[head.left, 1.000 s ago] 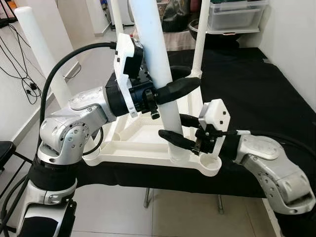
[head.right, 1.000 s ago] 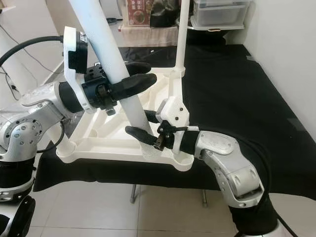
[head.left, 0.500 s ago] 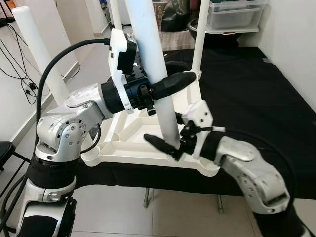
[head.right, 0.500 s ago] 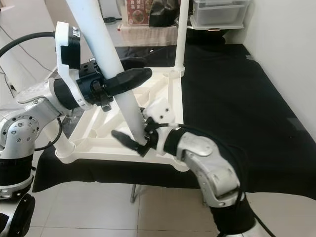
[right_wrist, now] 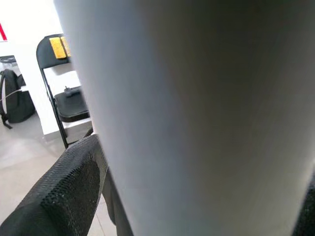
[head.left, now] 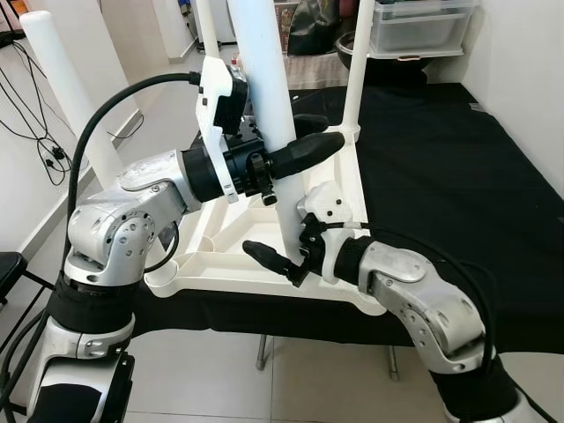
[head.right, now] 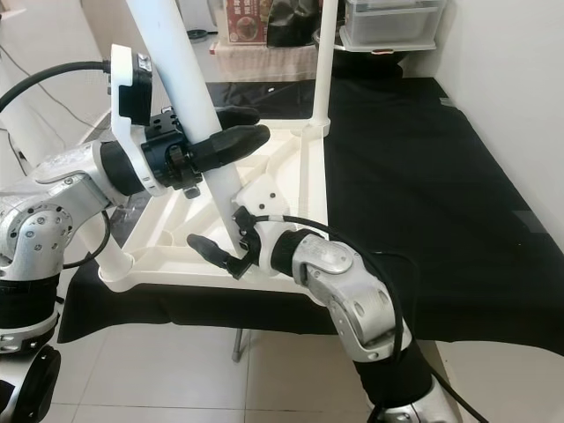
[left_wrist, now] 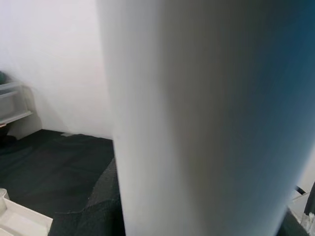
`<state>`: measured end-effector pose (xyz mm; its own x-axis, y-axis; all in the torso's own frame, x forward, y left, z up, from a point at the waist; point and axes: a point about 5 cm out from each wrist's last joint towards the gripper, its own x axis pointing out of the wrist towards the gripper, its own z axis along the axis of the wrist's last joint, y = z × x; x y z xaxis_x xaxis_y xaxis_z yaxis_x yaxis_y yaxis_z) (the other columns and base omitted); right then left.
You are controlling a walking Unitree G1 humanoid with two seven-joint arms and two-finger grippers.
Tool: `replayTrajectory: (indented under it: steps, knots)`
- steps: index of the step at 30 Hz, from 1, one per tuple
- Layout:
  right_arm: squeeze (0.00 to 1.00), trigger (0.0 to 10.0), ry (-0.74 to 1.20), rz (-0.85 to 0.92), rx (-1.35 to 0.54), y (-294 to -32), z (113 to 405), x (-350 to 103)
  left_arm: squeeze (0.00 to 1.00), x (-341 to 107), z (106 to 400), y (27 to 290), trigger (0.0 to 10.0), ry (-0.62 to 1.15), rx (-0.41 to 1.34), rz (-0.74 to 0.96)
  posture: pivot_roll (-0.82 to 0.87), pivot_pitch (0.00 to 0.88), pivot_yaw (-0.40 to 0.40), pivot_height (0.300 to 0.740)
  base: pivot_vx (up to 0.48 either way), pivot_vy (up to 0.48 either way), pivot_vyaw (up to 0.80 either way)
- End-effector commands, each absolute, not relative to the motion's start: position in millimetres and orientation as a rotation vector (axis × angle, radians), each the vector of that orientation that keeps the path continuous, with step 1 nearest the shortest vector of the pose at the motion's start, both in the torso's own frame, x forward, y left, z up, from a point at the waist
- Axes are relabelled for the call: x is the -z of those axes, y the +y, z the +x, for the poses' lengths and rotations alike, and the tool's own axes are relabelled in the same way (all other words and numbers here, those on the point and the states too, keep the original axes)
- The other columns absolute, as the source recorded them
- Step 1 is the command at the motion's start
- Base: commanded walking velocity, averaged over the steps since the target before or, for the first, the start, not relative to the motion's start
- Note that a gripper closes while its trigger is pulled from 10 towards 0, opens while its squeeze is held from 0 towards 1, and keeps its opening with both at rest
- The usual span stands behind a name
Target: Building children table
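Observation:
A white children's table top (head.left: 225, 264) lies upside down on the black-covered table (head.left: 458, 176). A thick white leg (head.left: 264, 79) is held in the air over the table top, clearly tilted. My left gripper (head.left: 319, 132) is shut on this leg at mid height, a black finger on each side. My right gripper (head.left: 284, 245) is shut on the same leg just above its foot, with the near finger (head.left: 264, 258) pointing left over the table top's rim. In both wrist views the leg (left_wrist: 206, 118) is close up and blurred. Other white legs (head.left: 66, 97) stand at three of the table top's corners.
A thin white post (head.left: 354, 62) rises at the far right corner. Clear storage boxes (head.left: 419, 26) sit behind the table. Cables (head.left: 44, 141) trail on the floor at left. A black folding chair (right_wrist: 69, 98) stands by the wall. Tiled floor (head.left: 335, 388) lies below the table's front edge.
My right gripper has swung leftward around the foot of the leg, its forearm following in across the table's front. My left gripper has kept its hold at nearly the same place.

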<state>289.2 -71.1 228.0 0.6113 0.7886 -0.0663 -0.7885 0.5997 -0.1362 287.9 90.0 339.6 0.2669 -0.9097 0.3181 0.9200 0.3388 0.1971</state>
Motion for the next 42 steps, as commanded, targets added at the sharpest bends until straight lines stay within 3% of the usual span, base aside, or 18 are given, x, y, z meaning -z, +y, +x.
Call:
replayTrajectory:
  steps: [1,2,3,19,20,21,22,23,24,32,35,37,38,41,42]
  knots:
    - [0.0,10.0,0.016,-0.161,-0.937,-61,288,-228,0.0,-342,280,77,0.0,-0.422,1.341,-0.016,-0.09,0.065,0.057,0.74,0.0,0.0,0.0]
    - [0.0,10.0,0.02,-0.151,-0.933,-60,288,-228,0.0,-342,280,76,0.0,-0.421,1.343,-0.017,-0.09,0.064,0.058,0.74,0.0,0.0,0.0]
    - [0.0,0.0,0.023,-0.142,-0.93,-59,288,-228,0.0,-342,280,75,0.0,-0.422,1.345,-0.02,-0.09,0.063,0.058,0.74,0.0,0.0,0.0]
    - [0.0,0.0,0.044,-0.123,-0.904,-60,290,-228,0.0,-344,282,73,0.0,-0.465,1.332,0.008,-0.09,0.06,0.058,0.74,0.0,0.0,0.0]
    - [0.0,0.0,0.045,-0.123,-0.897,-61,291,-228,1.0,-345,284,73,0.0,-0.489,1.312,0.014,-0.09,0.06,0.058,0.74,0.0,0.0,0.0]
    - [0.0,0.0,0.046,-0.123,-0.892,-61,291,-228,1.0,-346,285,73,0.0,-0.505,1.298,0.016,-0.09,0.06,0.058,0.74,0.0,0.0,0.0]
    - [0.0,0.0,0.044,-0.118,-0.884,-62,292,-228,1.0,-348,286,74,7.3,-0.514,1.286,0.012,-0.09,0.059,0.058,0.74,0.0,0.0,0.0]
    - [0.0,0.0,0.044,-0.118,-0.884,-62,292,-228,1.0,-348,286,74,7.3,-0.514,1.286,0.012,-0.09,0.059,0.058,0.74,0.0,0.0,0.0]
    - [0.0,0.0,0.041,-0.114,-0.87,-62,293,-228,1.0,-351,288,76,10.0,-0.529,1.265,-0.005,-0.1,0.058,0.059,0.74,0.0,0.0,0.0]
    - [0.0,0.0,-0.009,-0.064,-0.756,-80,304,-235,1.0,-374,296,104,10.0,-0.599,1.158,-0.171,-0.1,0.061,0.059,0.74,0.0,0.0,0.0]
    - [0.0,0.0,-0.046,-0.038,-0.669,-98,311,-242,1.0,-379,296,113,10.0,-0.622,1.117,-0.196,-0.1,0.058,0.054,0.74,0.0,0.0,0.0]
    - [0.0,0.0,-0.088,-0.005,-0.54,-124,320,-251,1.0,-383,295,122,10.0,-0.642,1.082,-0.213,-0.1,0.054,0.05,0.74,0.0,0.0,0.0]
    - [0.0,0.0,-0.088,-0.005,-0.54,-124,320,-251,1.0,-383,295,122,10.0,-0.642,1.082,-0.213,-0.1,0.054,0.05,0.74,0.0,0.0,0.0]
    - [0.0,0.0,-0.163,0.053,-0.333,-164,330,-265,1.0,-379,292,124,10.0,-0.652,1.035,-0.228,-0.1,0.037,0.041,0.74,0.0,0.0,0.0]
    - [0.0,0.0,-0.163,0.053,-0.333,-164,330,-265,1.0,-379,292,124,10.0,-0.652,1.035,-0.228,-0.1,0.037,0.041,0.74,0.0,0.0,0.0]
